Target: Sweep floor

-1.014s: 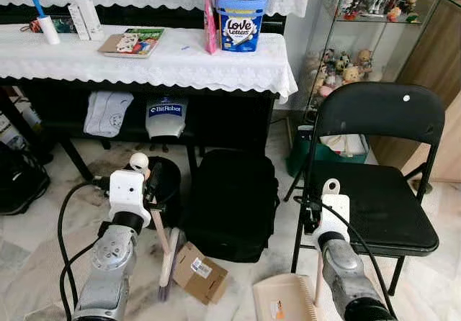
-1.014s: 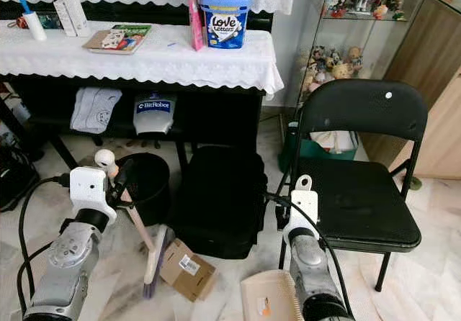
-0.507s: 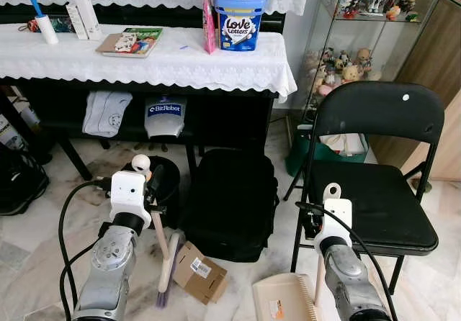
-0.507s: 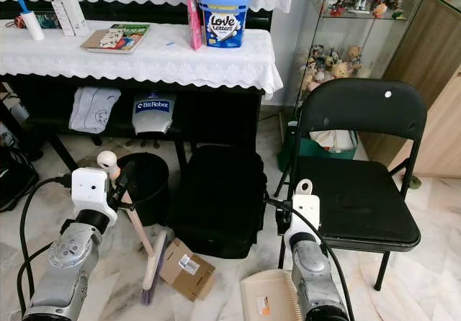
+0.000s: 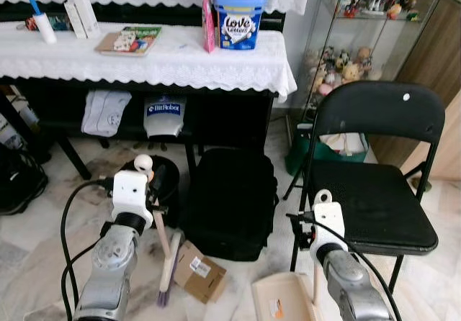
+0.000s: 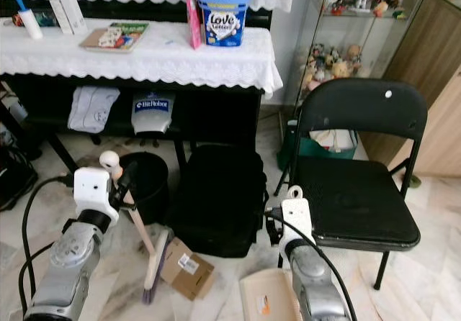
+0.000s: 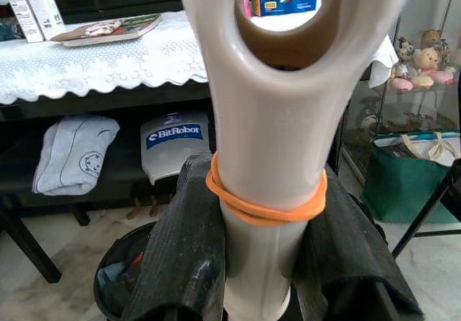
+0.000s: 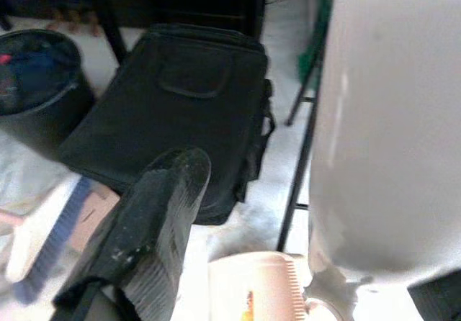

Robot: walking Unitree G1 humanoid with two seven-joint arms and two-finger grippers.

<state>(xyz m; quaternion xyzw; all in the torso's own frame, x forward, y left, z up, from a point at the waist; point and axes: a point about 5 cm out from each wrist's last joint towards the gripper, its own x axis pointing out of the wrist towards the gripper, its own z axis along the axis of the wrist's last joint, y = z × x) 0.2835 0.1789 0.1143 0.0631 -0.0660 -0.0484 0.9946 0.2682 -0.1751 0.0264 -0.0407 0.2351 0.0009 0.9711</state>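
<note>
My left gripper [image 5: 155, 196] is shut on the cream handle of a broom [image 5: 168, 269]. Its blue-bristled head rests on the marble floor. In the left wrist view both black fingers [image 7: 186, 263] clamp the broom handle [image 7: 268, 141] just below an orange rubber band. A small cardboard box [image 5: 196, 270] lies on the floor touching the brush head. My right gripper [image 5: 315, 272] is open around the upright handle of a cream dustpan [image 5: 279, 299], low on the floor beside the chair. The right wrist view shows that dustpan handle [image 8: 389, 119] close up and one finger [image 8: 151, 227].
A black bag [image 5: 230, 202] leans under the lace-covered table [image 5: 180, 65], with a black bin [image 5: 170, 181] beside it behind the broom. A black folding chair [image 5: 378, 199] stands at my right. A green bag [image 5: 301, 152] and a glass cabinet sit behind it.
My right arm has shifted slightly to the left with the dustpan handle. The broom and left arm have barely moved.
</note>
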